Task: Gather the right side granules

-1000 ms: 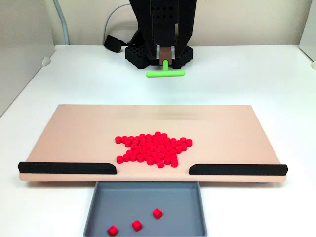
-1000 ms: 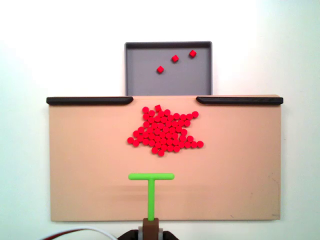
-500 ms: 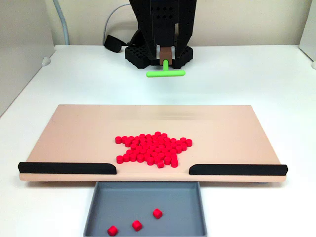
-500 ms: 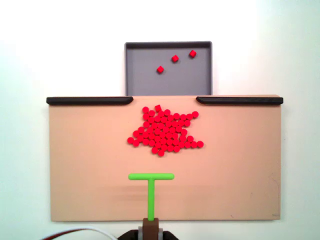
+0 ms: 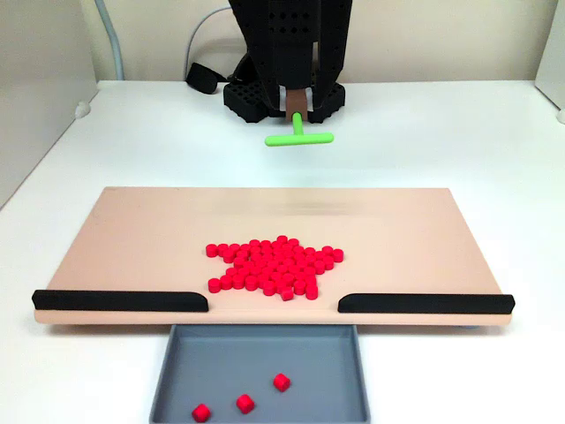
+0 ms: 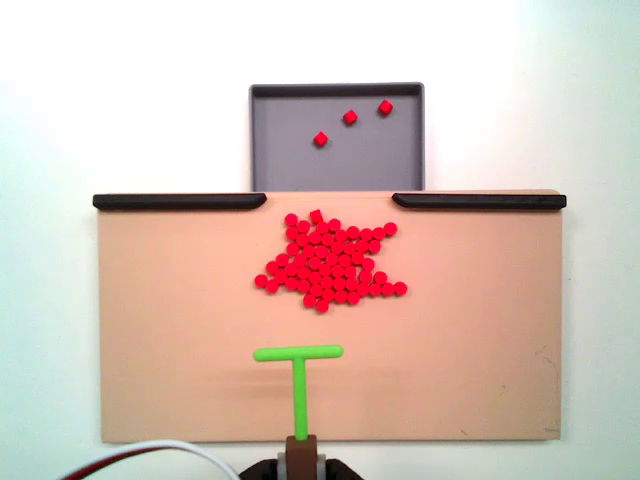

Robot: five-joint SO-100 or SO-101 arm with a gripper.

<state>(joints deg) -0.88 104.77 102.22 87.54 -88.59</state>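
Observation:
The red granules (image 5: 275,267) lie in one dense cluster at the middle of the tan board (image 5: 132,238), close to the gap between its two black rails. In the view from above, the granules (image 6: 328,262) sit just ahead of the green T-shaped pusher (image 6: 298,353), which hangs over the board's near part with clear space between its crossbar and the cluster. My gripper (image 5: 298,106) is shut on the brown block at the end of the green pusher's stem. At the bottom edge of the view from above, the gripper (image 6: 300,462) is partly cut off.
A grey tray (image 5: 168,389) sits beyond the rail gap with three red granules (image 5: 244,402) inside; the grey tray (image 6: 270,160) also appears from above. Black rails (image 6: 180,201) (image 6: 478,201) line the board's far edge. The arm's black base (image 5: 256,97) and a cable stand behind.
The green pusher has shifted slightly, dipping a little lower in the front view and a few pixels to the left from above. The granules have not moved.

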